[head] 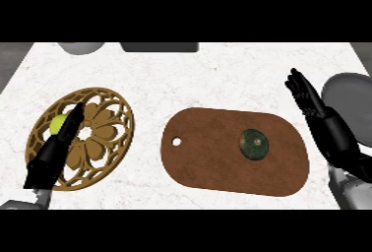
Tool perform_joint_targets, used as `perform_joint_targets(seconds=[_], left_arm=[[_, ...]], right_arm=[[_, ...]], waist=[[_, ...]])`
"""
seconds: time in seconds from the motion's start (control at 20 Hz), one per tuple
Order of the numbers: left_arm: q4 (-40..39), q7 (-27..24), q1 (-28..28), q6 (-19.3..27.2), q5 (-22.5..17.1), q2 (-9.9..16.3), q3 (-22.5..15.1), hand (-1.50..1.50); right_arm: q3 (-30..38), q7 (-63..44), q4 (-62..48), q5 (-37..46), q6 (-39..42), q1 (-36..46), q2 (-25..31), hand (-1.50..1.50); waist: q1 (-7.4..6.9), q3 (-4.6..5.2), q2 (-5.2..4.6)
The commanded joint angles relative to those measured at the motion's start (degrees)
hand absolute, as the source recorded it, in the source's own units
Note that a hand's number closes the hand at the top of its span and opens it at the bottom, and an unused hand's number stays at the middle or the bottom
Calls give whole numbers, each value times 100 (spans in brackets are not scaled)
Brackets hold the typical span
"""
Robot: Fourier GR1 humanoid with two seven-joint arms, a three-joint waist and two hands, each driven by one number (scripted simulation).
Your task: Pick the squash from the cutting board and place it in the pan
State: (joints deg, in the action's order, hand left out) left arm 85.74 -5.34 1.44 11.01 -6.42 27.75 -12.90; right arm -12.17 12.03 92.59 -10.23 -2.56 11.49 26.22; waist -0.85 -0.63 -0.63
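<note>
I am watching the left hand [51, 155] lying flat, fingers straight, over a gilded openwork trivet [109, 142] near the worktop's [218, 74] left edge, a yellow-green fruit [58, 123] peeping out beside it. The right hand [327, 128] is hovering with fingers straight beside the brown cutting board's [210, 157] right end. The dark green squash [254, 144] is sitting right of the board's centre. I am judging it hard, smooth and roundish, likely to roll; I would curl round its widest part. The grey pan [349, 91] is waiting at the right edge, behind the hand.
</note>
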Motion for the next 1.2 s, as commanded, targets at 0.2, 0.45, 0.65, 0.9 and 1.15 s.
perform_joint_targets(seconds=[0.2,0.45,0.65,0.9,1.15], left_arm=[[156,681,777,-464,-151,-3,-47,0],[301,1222,866,-513,-322,-319,-306,0],[403,1440,835,-418,-169,-439,-258,0],[466,1443,726,-547,-186,-534,-149,0],[363,1526,883,-778,-335,-371,82,0]], right_arm=[[199,-1891,-1972,-466,519,1248,35,-150],[-507,-1933,-2396,1817,-869,1042,326,150],[-10,-794,-2682,1462,-1031,368,9,-150],[-634,-2193,-2294,1910,269,961,566,-150],[-1137,-3571,-1802,2400,1088,1632,908,-150]], waist=[[-140,61,-21],[-50,57,17],[85,58,63],[45,68,66],[36,74,78]])
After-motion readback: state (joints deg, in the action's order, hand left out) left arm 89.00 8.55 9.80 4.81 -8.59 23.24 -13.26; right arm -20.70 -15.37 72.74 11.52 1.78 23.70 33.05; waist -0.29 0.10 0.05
